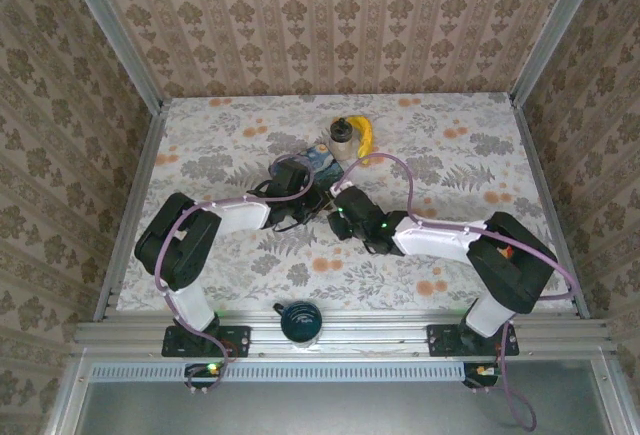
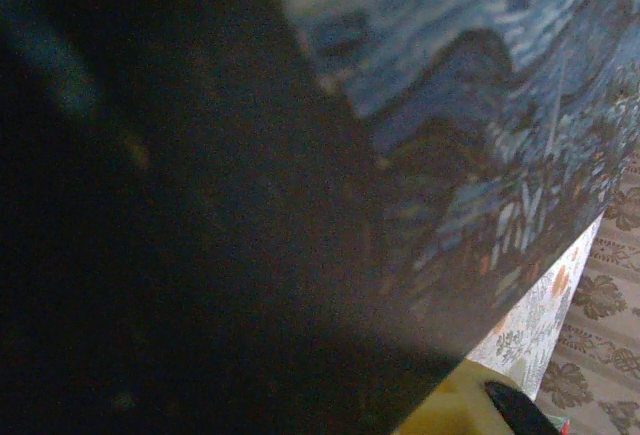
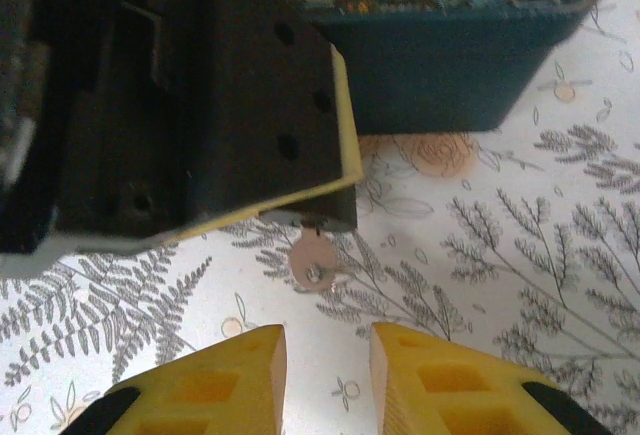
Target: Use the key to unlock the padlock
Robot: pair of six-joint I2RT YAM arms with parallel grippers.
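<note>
Two arms meet just past the middle of the floral table (image 1: 220, 255), so here's how it looks from where I'm standing. Closest to me, at 6 o'clock on the near edge, sits a dark mug (image 1: 300, 321), nothing to do with the job.

Further in, the right gripper (image 3: 327, 350) is spread apart, with nothing between its yellow fingers, and it's aimed straight at the key (image 3: 313, 258). That key has a round coppery head and sits just past the fingertips at their 12 o'clock, low over the tablecloth. Its blade seems to run up into the padlock (image 3: 338, 213), a tiny dark block tucked at the tip of the left gripper (image 1: 308, 195), though I can't swear it's seated all the way.

The left gripper comes in from 9 o'clock. Its jaws are clamped on the lock, though it's hard to see, too much black on black.

Right behind both is the blue starry-night tin box (image 3: 450, 75). Beyond that, toward 12 o'clock, there's a small dark-capped bottle (image 1: 343, 135) just beside a banana (image 1: 366, 137).

My read: we're at the grab-the-key stage and the turn isn't done yet. Next the right fingers need to slide forward, pinch the round head flat, and twist without dragging the lock away from the left gripper.
</note>
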